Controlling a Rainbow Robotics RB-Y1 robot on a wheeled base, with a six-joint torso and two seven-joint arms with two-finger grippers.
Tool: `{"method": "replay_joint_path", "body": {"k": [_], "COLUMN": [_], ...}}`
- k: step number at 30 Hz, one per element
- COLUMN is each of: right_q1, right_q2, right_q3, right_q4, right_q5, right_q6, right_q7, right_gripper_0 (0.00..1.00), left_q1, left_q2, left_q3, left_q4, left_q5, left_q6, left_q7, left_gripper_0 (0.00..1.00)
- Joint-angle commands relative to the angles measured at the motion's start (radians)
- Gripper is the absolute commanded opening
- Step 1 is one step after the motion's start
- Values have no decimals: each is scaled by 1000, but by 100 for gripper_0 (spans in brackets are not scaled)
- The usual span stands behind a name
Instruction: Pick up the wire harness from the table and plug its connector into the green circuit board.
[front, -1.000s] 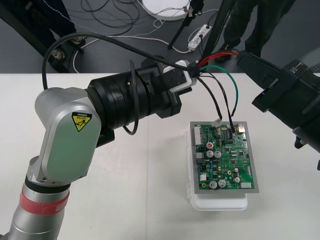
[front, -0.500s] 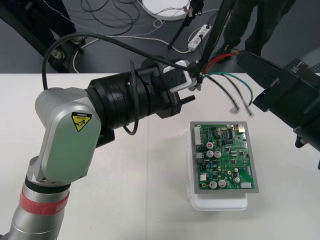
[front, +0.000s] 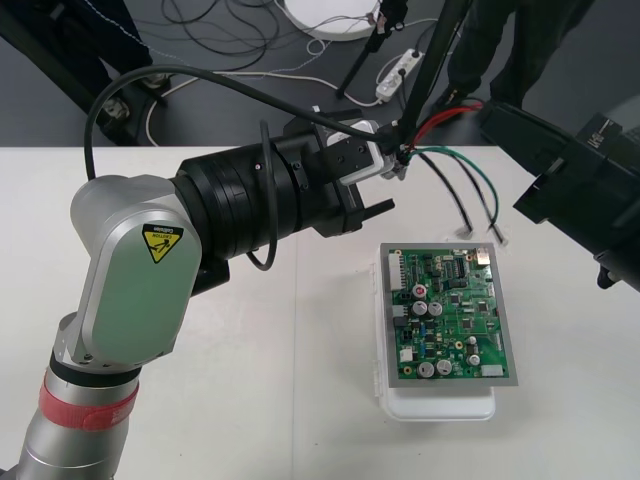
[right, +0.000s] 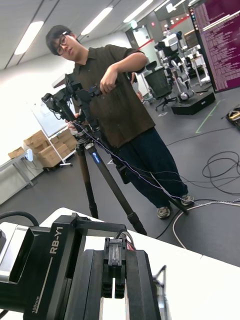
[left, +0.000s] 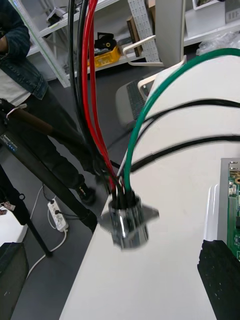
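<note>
- Step in hand: carrying. The harness (front: 455, 150) is off the table (front: 300, 400), strung between the two grippers beyond the far edge of the board (front: 452, 310). Nothing is plugged in yet.
- The right gripper (right: 114, 287) has its fingers pressed together. The small black block between them, with red wire behind it, is probably the plug (right: 115, 257), though that view is cramped.
- The left gripper (front: 388, 188) looks spread. One finger (left: 217, 272) stands well aside of the socket (left: 127, 225), which hangs by its wires with nothing pinching it.
- The black and green leads (front: 466, 232) end just beyond the board, apart from it.
- Next: the right arm must bring the plug squarely down onto its header, keeping the loose leads off the components.
- Change: a second ago the lead ends touched the board's far edge. Half a second ago they had swung up and right, and now they have dropped back near it. The left gripper's lower finger has opened outward, and the right gripper has drawn slightly right.
</note>
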Motion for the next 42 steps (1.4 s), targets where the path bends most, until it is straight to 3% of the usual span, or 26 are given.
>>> {"method": "replay_joint_path", "body": {"k": [1, 18, 27, 35, 42], "right_q1": [-21, -12, 77, 166, 180], "right_q2": [13, 9, -16, -20, -24], "right_q3": [-59, -171, -307, -431, -470], "right_q4": [32, 227, 308, 437, 566], "right_q5": [19, 71, 88, 88, 88], "right_q6": [-69, -360, -524, -750, -917], "right_q7": [-35, -33, -35, -36, -29], "right_gripper_0": [0, 0, 0, 0, 0], "left_q1": [12, 45, 49, 50, 58], "left_q2": [23, 242, 354, 465, 557], "left_q3": [10, 130, 160, 168, 141], "left_q4": [-38, -37, -37, -37, -37], "left_q5": [46, 463, 646, 830, 999], "left_q6": [58, 58, 58, 83, 132], "left_q7": [60, 125, 172, 212, 234], "left_gripper_0": [100, 100, 100, 100, 100]}}
